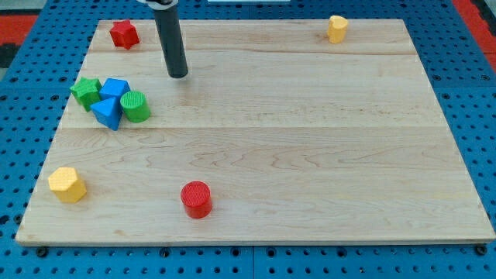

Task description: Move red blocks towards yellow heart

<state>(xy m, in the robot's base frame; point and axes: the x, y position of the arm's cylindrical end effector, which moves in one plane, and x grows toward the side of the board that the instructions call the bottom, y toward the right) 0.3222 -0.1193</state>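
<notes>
A red star-shaped block (124, 34) lies at the board's top left corner. A red cylinder (196, 199) stands near the view's bottom, left of centre. A yellow block that looks like the heart (336, 29) sits near the top edge, right of centre. My tip (177, 75) rests on the board to the right of and a little below the red star, well apart from it. It is far above the red cylinder and far left of the yellow heart. It touches no block.
A cluster at the left holds a green star (86, 91), a blue cube (115, 87), a blue triangle (107, 111) and a green cylinder (135, 106). A yellow hexagon (67, 184) sits at the bottom left. The wooden board (310, 155) lies on a blue pegboard.
</notes>
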